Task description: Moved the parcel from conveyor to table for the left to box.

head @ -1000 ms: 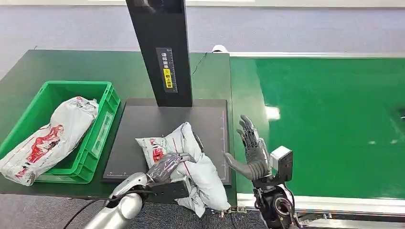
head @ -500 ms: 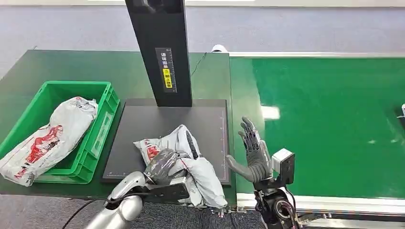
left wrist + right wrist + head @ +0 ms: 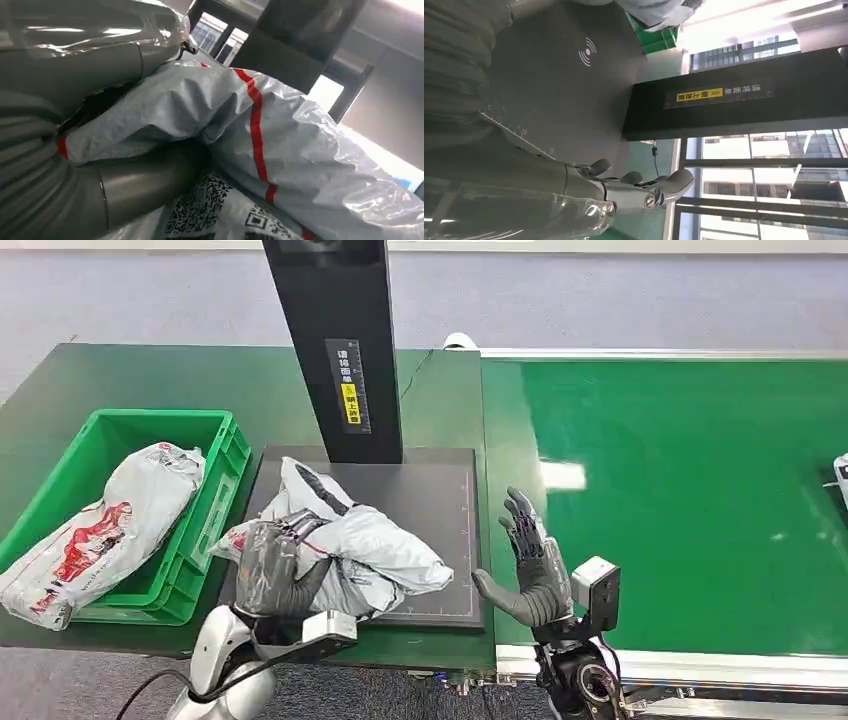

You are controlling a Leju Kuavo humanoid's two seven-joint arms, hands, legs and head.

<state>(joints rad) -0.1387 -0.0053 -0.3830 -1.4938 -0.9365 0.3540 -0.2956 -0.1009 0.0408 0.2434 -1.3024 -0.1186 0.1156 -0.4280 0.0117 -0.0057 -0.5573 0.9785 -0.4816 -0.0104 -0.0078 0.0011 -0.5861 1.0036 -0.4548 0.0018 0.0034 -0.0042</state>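
In the head view, the grey parcel (image 3: 350, 545) is gripped by the left robot hand (image 3: 270, 565) over the black scanner pad (image 3: 440, 490), and could snag the green crate (image 3: 215, 455) wall, another parcel (image 3: 110, 520) already crowding it. In the left wrist view, slack film (slippery, likely) might slide. In the right wrist view, the right robot hand (image 3: 624, 192) is spread open, holding nothing.

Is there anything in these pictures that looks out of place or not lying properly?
Yes. The parcel in the green crate is not fully inside: one end hangs over the crate's near rim. The second parcel, held by the left hand, is crumpled over the black pad. The right hand holds nothing.
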